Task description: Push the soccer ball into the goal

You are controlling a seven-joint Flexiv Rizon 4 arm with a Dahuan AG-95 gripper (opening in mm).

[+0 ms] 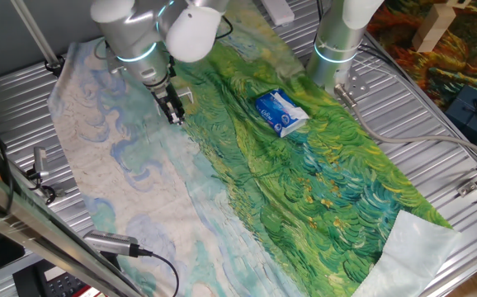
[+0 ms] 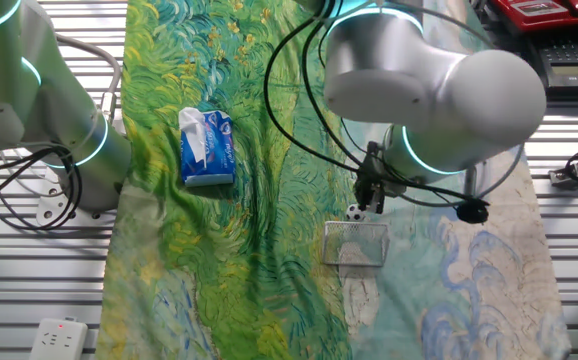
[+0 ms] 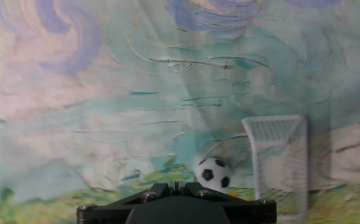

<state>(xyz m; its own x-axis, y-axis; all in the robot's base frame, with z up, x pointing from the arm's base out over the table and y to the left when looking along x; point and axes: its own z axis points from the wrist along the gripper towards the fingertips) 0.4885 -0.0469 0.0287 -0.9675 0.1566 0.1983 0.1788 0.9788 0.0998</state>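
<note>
The soccer ball [image 3: 213, 173] is a tiny white ball with black patches, lying on the painted cloth just ahead and right of my fingertips. It also shows in the other fixed view [image 2: 355, 212], right beside my gripper [image 2: 371, 197]. The goal [image 3: 276, 158] is a small white netted frame just right of the ball, a small gap apart; in the other fixed view the goal [image 2: 356, 243] lies directly below the ball. My gripper [image 3: 175, 186] is shut and empty, low over the cloth. In one fixed view my gripper [image 1: 175, 112] hides the ball.
A blue-and-white packet [image 1: 280, 112] lies on the green part of the cloth, well away from the ball; it also shows in the other fixed view [image 2: 207, 147]. A second arm's base [image 1: 337, 49] stands at the cloth's edge. Cables run beside the table.
</note>
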